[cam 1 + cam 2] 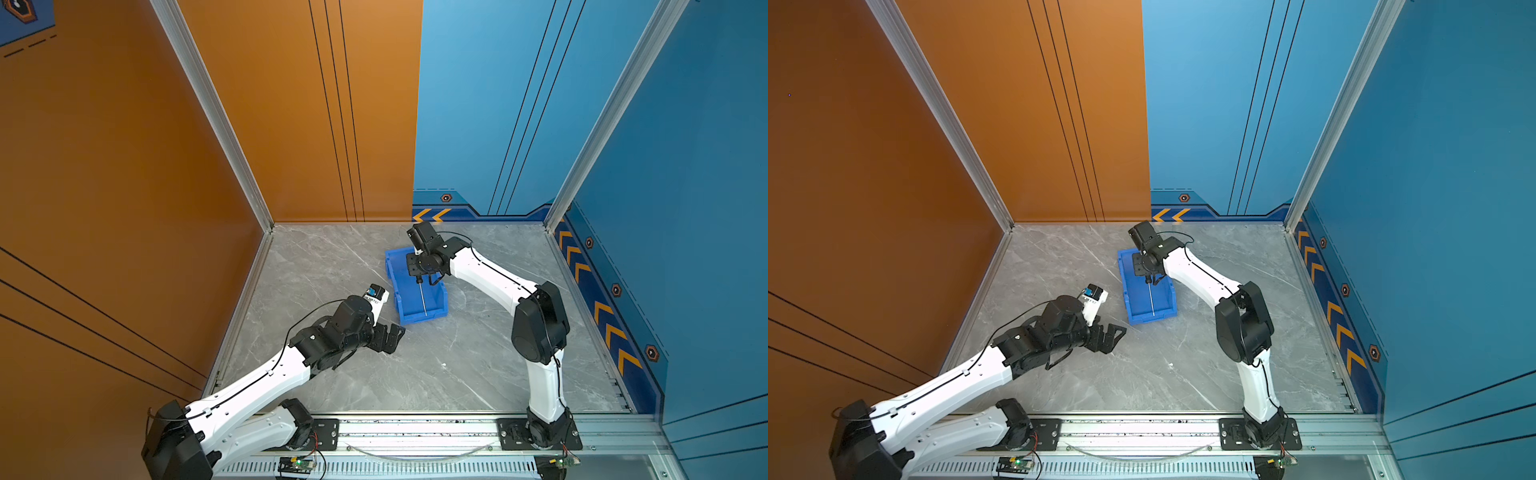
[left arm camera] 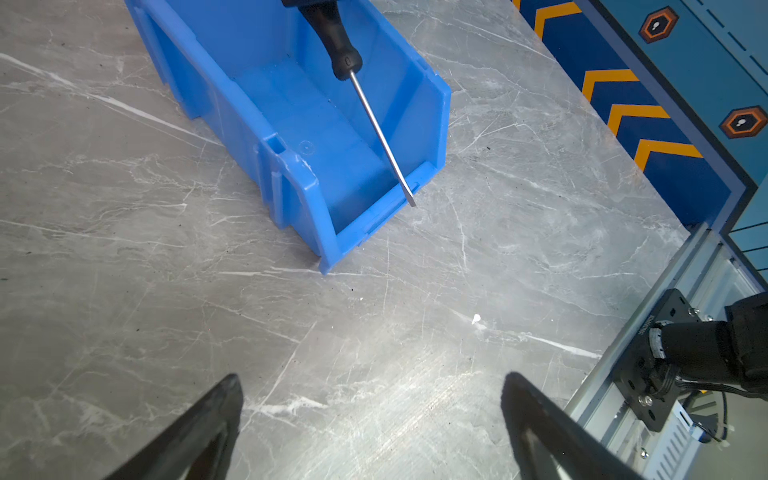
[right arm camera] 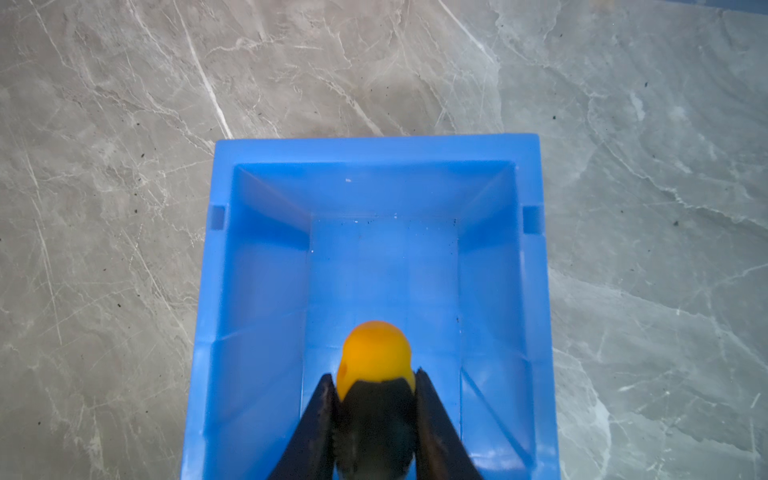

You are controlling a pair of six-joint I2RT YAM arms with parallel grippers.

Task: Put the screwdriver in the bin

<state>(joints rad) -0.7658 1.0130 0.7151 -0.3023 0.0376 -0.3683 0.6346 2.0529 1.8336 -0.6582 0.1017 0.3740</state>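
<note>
At the left, the left hand hangs low over the bare grey counter, just short of the bin's low front lip. Its fingers are spread wide with nothing between them, so it has no part in the carrying. To its right stands the blue bin, upright on the counter and empty of anything lying loose. Over its open top the screwdriver is held with its thin metal shaft slanting down toward the low front lip. Whether the tip touches the lip or clears it cannot be told. The right hand is clamped tight on the black handle, the orange butt cap poking out between its fingers, with the bin floor straight below. The pick-up and the carry look done. What is left is the release, perhaps after a small lowering, so that the tool lands wholly inside and the long shaft does not ride out over the low lip.
</note>
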